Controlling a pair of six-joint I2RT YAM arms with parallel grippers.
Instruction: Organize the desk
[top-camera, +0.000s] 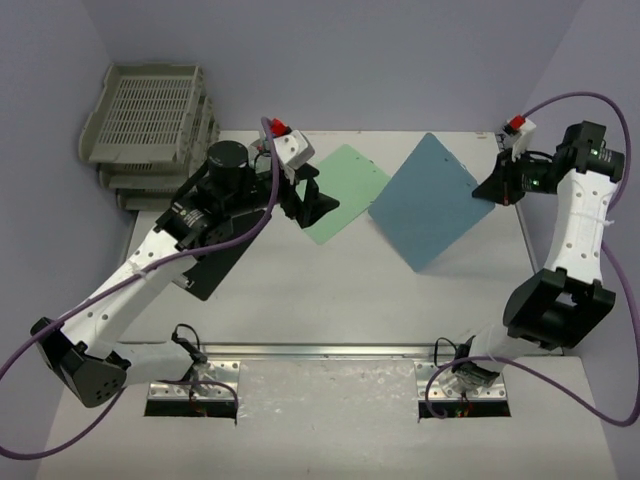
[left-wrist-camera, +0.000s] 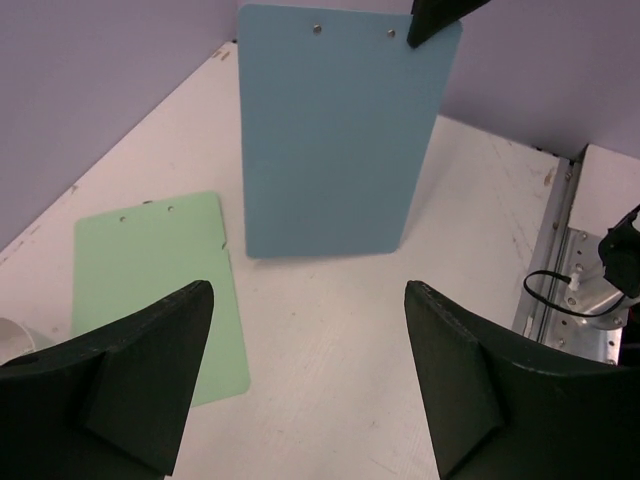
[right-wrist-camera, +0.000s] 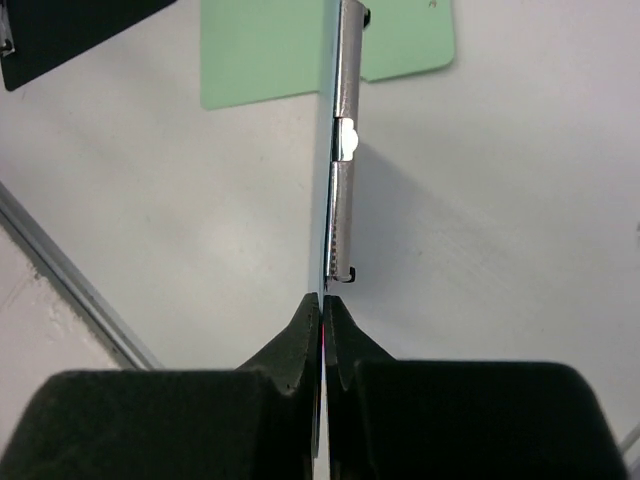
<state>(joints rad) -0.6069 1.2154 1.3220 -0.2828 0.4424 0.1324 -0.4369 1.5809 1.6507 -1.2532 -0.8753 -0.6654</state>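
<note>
The white desk (top-camera: 330, 300) carries the clipboards. My right gripper (top-camera: 490, 190) is shut on the clip-end corner of a blue clipboard (top-camera: 425, 200) and holds it tilted up on edge. The right wrist view shows the board edge-on (right-wrist-camera: 327, 200) between my closed fingers (right-wrist-camera: 300, 330). In the left wrist view the blue clipboard (left-wrist-camera: 335, 130) stands upright with its lower edge near the desk. A green clipboard (top-camera: 340, 190) lies flat on the desk. My left gripper (top-camera: 315, 205) is open and empty over the green clipboard's near edge (left-wrist-camera: 150, 270).
A black clipboard (top-camera: 210, 270) lies under my left arm. Grey stacked slatted trays (top-camera: 150, 115) stand at the back left. A metal rail (top-camera: 330, 350) runs along the near edge of the desk. Purple walls close the back and sides.
</note>
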